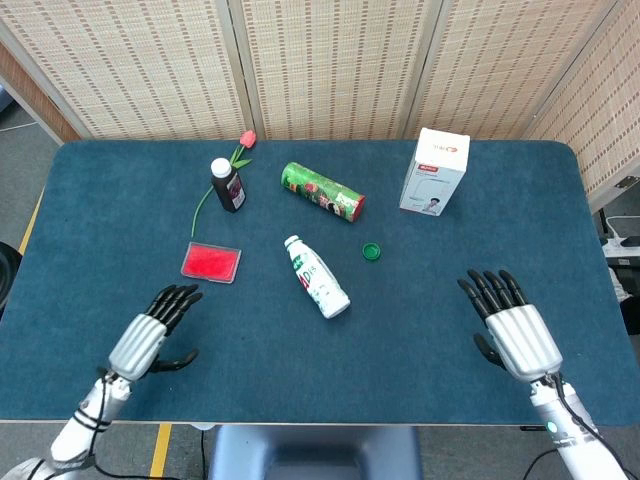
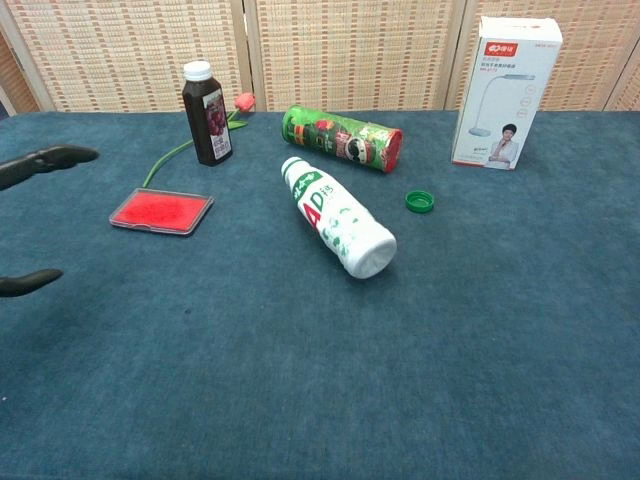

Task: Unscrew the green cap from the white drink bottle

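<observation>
The white drink bottle lies on its side mid-table, uncapped, its neck pointing toward the back left. Its green cap rests flat on the cloth just to the right of it. My left hand hovers near the front left edge, fingers spread and empty, well away from the bottle; the chest view catches only its fingertips. My right hand is at the front right, fingers spread, holding nothing, and is outside the chest view.
A dark juice bottle stands at the back left beside a red tulip. A red flat tray lies in front of them. A green tube can lies on its side at the back; a white box stands back right.
</observation>
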`<move>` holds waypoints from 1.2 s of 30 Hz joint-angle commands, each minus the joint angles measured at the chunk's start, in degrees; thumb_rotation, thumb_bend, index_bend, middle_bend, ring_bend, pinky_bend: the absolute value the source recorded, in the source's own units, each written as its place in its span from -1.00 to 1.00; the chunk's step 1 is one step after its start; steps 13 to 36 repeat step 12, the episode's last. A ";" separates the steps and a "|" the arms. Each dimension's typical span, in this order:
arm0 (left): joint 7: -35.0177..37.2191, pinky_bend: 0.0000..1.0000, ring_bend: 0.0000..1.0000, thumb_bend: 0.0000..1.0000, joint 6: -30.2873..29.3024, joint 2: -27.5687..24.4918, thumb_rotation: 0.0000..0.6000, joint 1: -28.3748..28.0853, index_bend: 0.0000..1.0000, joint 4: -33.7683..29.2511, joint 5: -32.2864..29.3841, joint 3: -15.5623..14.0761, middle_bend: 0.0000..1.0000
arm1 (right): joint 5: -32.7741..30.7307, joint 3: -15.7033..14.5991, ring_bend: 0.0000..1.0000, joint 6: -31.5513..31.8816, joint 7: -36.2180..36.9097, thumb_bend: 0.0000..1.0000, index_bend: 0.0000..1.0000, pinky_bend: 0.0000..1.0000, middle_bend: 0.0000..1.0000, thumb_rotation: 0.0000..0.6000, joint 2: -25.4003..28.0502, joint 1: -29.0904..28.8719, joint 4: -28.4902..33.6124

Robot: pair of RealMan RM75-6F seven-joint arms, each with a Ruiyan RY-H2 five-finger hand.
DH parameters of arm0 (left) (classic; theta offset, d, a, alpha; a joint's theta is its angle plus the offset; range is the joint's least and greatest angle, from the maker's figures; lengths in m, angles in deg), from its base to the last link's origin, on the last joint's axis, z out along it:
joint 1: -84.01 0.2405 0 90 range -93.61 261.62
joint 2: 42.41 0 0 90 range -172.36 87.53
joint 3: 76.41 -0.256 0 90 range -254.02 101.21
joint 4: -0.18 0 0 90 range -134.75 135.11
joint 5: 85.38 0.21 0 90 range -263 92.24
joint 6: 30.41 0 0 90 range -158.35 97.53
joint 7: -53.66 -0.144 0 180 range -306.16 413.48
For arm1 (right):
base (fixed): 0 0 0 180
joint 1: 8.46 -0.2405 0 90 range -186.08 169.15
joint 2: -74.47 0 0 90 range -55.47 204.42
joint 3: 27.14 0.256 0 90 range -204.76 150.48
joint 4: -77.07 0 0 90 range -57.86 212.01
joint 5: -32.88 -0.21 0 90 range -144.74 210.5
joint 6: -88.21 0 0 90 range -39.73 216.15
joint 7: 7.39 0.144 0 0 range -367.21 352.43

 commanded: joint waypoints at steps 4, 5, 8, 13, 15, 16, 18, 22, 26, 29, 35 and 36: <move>-9.10 -1.00 -1.00 -0.38 -7.88 -4.90 1.00 10.14 -1.00 0.95 -0.68 -3.50 -1.00 | 2.78 -2.42 -1.00 6.30 5.94 -0.42 -1.00 -1.00 -1.00 1.00 -8.24 7.39 -11.98; -10.54 -1.00 -1.00 -0.38 -8.10 -4.72 1.00 10.85 -1.00 1.24 -1.43 -2.99 -1.00 | 2.92 -2.50 -1.00 6.83 6.92 -0.42 -1.00 -1.00 -1.00 1.00 -9.18 8.12 -13.66; -14.17 -1.00 -1.00 -0.36 -7.85 -5.19 1.00 11.22 -1.00 0.94 -1.12 -2.57 -1.00 | 3.78 -2.62 -1.00 6.97 8.17 -0.42 -1.00 -1.00 -1.00 1.00 -9.86 8.81 -15.89; -14.83 -1.00 -1.00 -0.36 -8.85 -5.36 1.00 11.81 -1.00 0.83 -0.67 -1.52 -1.00 | 4.22 -1.75 -1.00 8.15 8.84 -0.42 -1.00 -1.00 -1.00 1.00 -9.85 9.63 -16.48; -14.83 -1.00 -1.00 -0.36 -8.85 -5.36 1.00 11.81 -1.00 0.83 -0.67 -1.52 -1.00 | 4.22 -1.75 -1.00 8.15 8.84 -0.42 -1.00 -1.00 -1.00 1.00 -9.85 9.63 -16.48; -14.83 -1.00 -1.00 -0.36 -8.85 -5.36 1.00 11.81 -1.00 0.83 -0.67 -1.52 -1.00 | 4.22 -1.75 -1.00 8.15 8.84 -0.42 -1.00 -1.00 -1.00 1.00 -9.85 9.63 -16.48; -14.83 -1.00 -1.00 -0.36 -8.85 -5.36 1.00 11.81 -1.00 0.83 -0.67 -1.52 -1.00 | 4.22 -1.75 -1.00 8.15 8.84 -0.42 -1.00 -1.00 -1.00 1.00 -9.85 9.63 -16.48; -14.83 -1.00 -1.00 -0.36 -8.85 -5.36 1.00 11.81 -1.00 0.83 -0.67 -1.52 -1.00 | 4.22 -1.75 -1.00 8.15 8.84 -0.42 -1.00 -1.00 -1.00 1.00 -9.85 9.63 -16.48; -14.83 -1.00 -1.00 -0.36 -8.85 -5.36 1.00 11.81 -1.00 0.83 -0.67 -1.52 -1.00 | 4.22 -1.75 -1.00 8.15 8.84 -0.42 -1.00 -1.00 -1.00 1.00 -9.85 9.63 -16.48; -14.83 -1.00 -1.00 -0.36 -8.85 -5.36 1.00 11.81 -1.00 0.83 -0.67 -1.52 -1.00 | 4.22 -1.75 -1.00 8.15 8.84 -0.42 -1.00 -1.00 -1.00 1.00 -9.85 9.63 -16.48; -14.83 -1.00 -1.00 -0.36 -8.85 -5.36 1.00 11.81 -1.00 0.83 -0.67 -1.52 -1.00 | 4.22 -1.75 -1.00 8.15 8.84 -0.42 -1.00 -1.00 -1.00 1.00 -9.85 9.63 -16.48; -14.83 -1.00 -1.00 -0.36 -8.85 -5.36 1.00 11.81 -1.00 0.83 -0.67 -1.52 -1.00 | 4.22 -1.75 -1.00 8.15 8.84 -0.42 -1.00 -1.00 -1.00 1.00 -9.85 9.63 -16.48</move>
